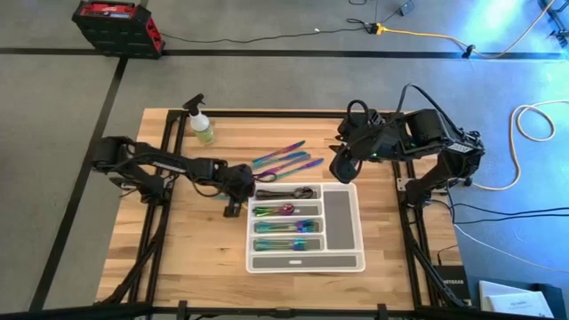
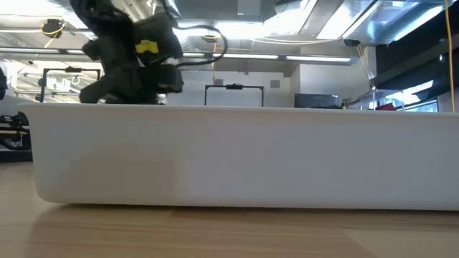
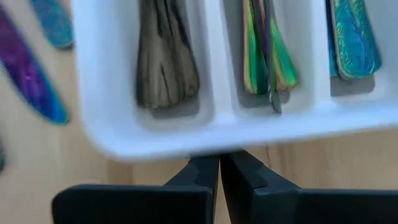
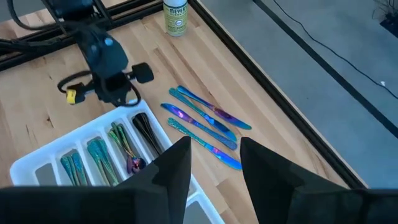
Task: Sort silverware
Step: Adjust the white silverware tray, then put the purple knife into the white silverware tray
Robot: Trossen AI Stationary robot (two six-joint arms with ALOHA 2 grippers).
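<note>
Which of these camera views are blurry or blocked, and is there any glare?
Left wrist view: tray and silverware soft, too close. Low view: the tray's white wall fills the frame; bright ceiling lights glare behind. High view: sharp and evenly lit.

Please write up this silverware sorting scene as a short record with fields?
tray: white compartment tray on the wooden table
sorted: black spoons and iridescent pieces in separate slots
unsorted: four iridescent knives on the table beside the tray, and another teal piece partly under the left arm
left gripper: shut, empty, at the tray's end
right gripper: open, empty, above the tray's corner
other: spray bottle
</note>
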